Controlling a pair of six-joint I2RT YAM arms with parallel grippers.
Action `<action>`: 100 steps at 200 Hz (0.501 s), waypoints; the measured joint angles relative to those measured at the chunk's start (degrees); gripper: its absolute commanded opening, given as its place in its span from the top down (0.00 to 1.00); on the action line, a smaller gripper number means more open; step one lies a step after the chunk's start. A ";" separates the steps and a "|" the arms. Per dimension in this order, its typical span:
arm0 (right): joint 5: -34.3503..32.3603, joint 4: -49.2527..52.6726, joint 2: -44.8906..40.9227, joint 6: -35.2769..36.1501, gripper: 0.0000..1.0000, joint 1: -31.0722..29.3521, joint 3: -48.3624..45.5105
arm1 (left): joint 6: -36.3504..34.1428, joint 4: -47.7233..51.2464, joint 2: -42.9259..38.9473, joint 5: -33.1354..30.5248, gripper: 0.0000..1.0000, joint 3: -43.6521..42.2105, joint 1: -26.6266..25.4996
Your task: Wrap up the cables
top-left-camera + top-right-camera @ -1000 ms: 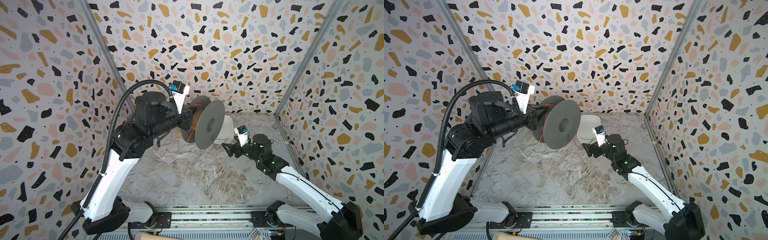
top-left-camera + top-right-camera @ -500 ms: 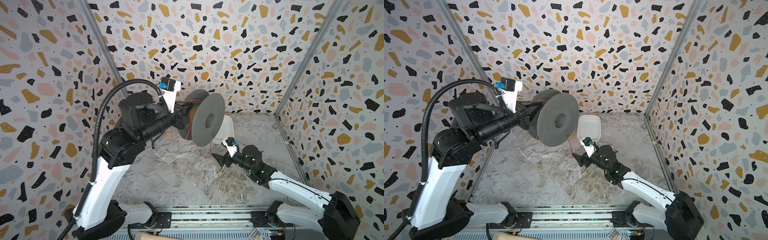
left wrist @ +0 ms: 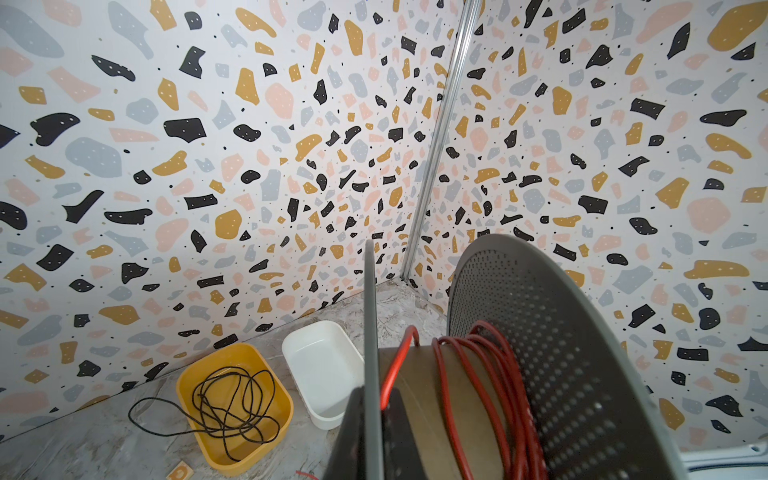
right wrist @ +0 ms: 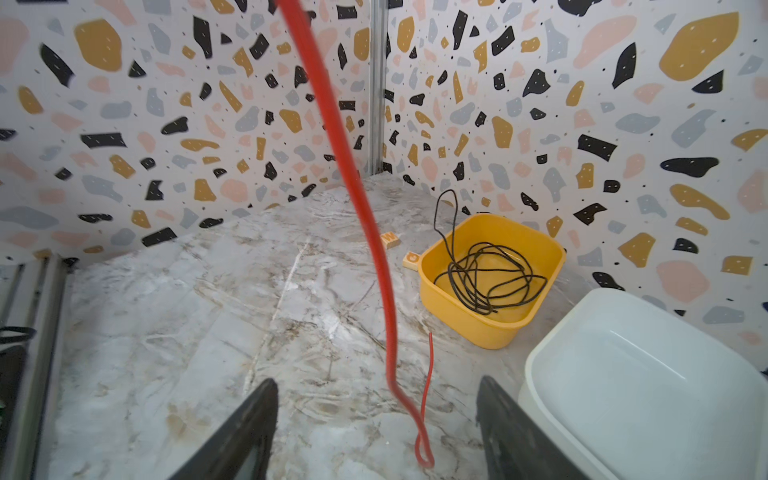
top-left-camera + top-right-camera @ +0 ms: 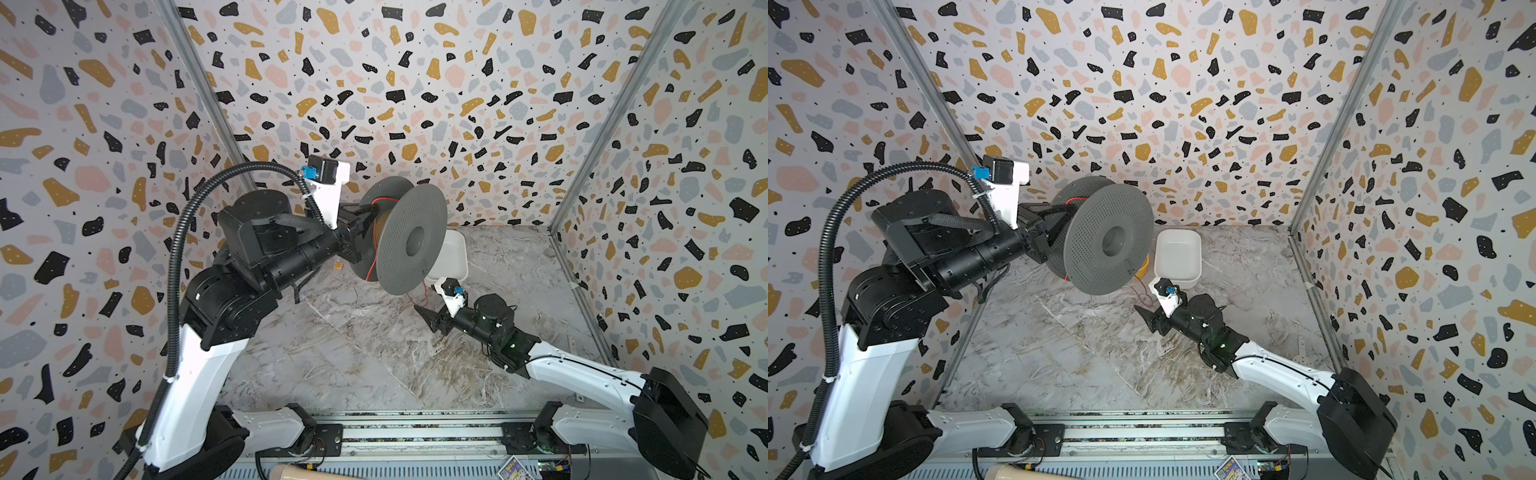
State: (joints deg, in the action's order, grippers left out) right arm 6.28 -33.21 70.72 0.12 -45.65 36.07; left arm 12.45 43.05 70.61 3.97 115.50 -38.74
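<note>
Left gripper (image 5: 365, 215) clamped on the rear flange of the grey perforated plastic spool with a brown cardboard core (image 5: 411, 239), which it holds raised off the table, axis roughly level; the long thin red-orange wire (image 3: 490, 374) sits partly wound in loose turns round that core, just past the left fingertips; one strand leaves the core and drops below the spool towards my other hand. Right gripper (image 4: 376, 382) is well above the grey-veined marble tabletop (image 4: 187, 311), fingers (image 4: 249, 428) well apart with nothing held; the hanging red-orange strand comes down between them without touching either, and bends into a small loop in the air there, its free end lying ahead of the fingertips. Beyond the right gripper, ahead and to one side, stands the yellow rectangular plastic tub (image 4: 465, 316) with a tangled thin black wire (image 4: 490, 274) inside, one loop of it hanging over the rim; two small wooden letter tiles (image 4: 390, 240) lie just beside that tub; the white rectangular plastic tub (image 5: 1177, 253) sits close beside the right gripper, nearer than the yellow one.
</note>
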 measured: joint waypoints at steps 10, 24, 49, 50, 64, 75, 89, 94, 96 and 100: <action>0.13 -0.50 2.12 0.28 0.60 0.79 0.94 | 0.22 -0.11 -0.31 0.00 1.00 0.00 0.00; 0.42 -1.14 4.68 0.17 0.80 1.92 2.49 | 0.28 -0.50 -0.52 -0.04 1.00 0.00 0.00; 0.52 -2.32 5.75 -0.15 0.92 2.32 3.50 | 0.44 -1.60 -0.66 -0.50 1.00 -0.59 0.00; 0.50 -2.36 5.75 -0.11 0.93 2.27 3.50 | 0.44 -1.62 -0.66 -0.50 1.00 -0.61 0.00; 0.09 -2.84 5.73 -0.13 0.99 1.38 3.50 | 0.57 -2.03 -0.63 -1.07 1.00 -1.22 0.00; -0.46 -2.80 5.73 -0.31 1.00 0.63 3.50 | 0.79 -2.23 -0.57 -1.68 1.00 -1.77 0.00; -1.20 -2.73 5.68 -0.26 1.00 -0.31 3.41 | 1.16 -2.49 -0.48 -3.17 1.00 -2.58 0.00; -1.57 -2.49 5.60 -0.28 1.00 -0.81 3.32 | 1.29 -2.47 -0.39 -3.65 1.00 -2.75 0.00; -1.88 -2.36 5.55 -0.28 1.00 -1.03 3.30 | 1.31 -2.47 -0.33 -4.00 1.00 -2.80 0.00; -2.10 -2.12 5.44 -0.26 1.00 -1.31 3.23 | 1.44 -2.47 -0.22 -4.63 1.00 -2.89 0.00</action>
State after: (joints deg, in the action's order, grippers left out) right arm 4.19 -35.33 76.16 -0.14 -46.96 39.31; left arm 13.89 40.58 70.39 -0.67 112.62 -38.74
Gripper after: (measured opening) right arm 0.052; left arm 0.052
